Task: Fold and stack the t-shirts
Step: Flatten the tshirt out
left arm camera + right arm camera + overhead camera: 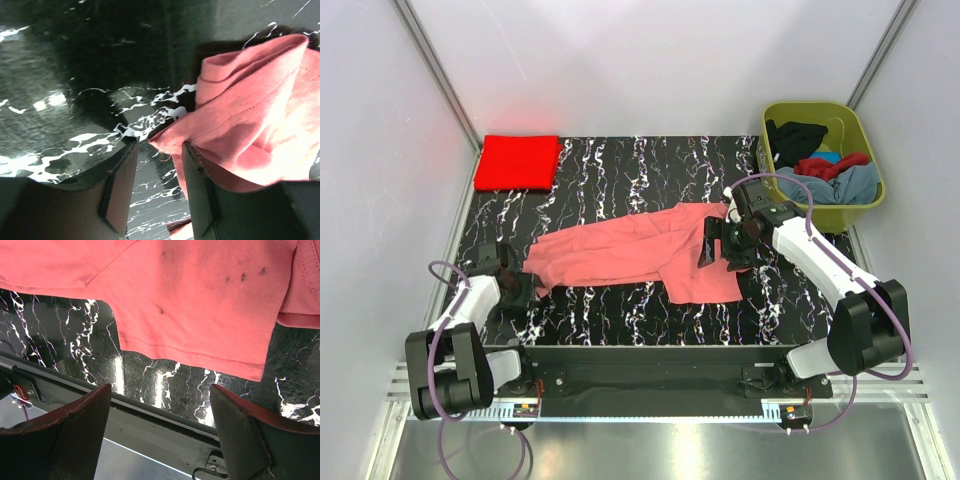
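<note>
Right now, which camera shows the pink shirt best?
The top external view: the whole salmon pink t-shirt lies spread on the table. Left wrist shows only a bunched edge, right wrist only a hem section.

- This looks like a robot lab, not a home.
- Plain white walls (650, 60) close in a small black worktop (620, 165) with white streaks.
- A left arm (470, 305) and a right arm (820, 260) are bolted by a metal rail (650, 408) at the near edge.
- Purple cables (780, 177) loop from the arms.
</note>
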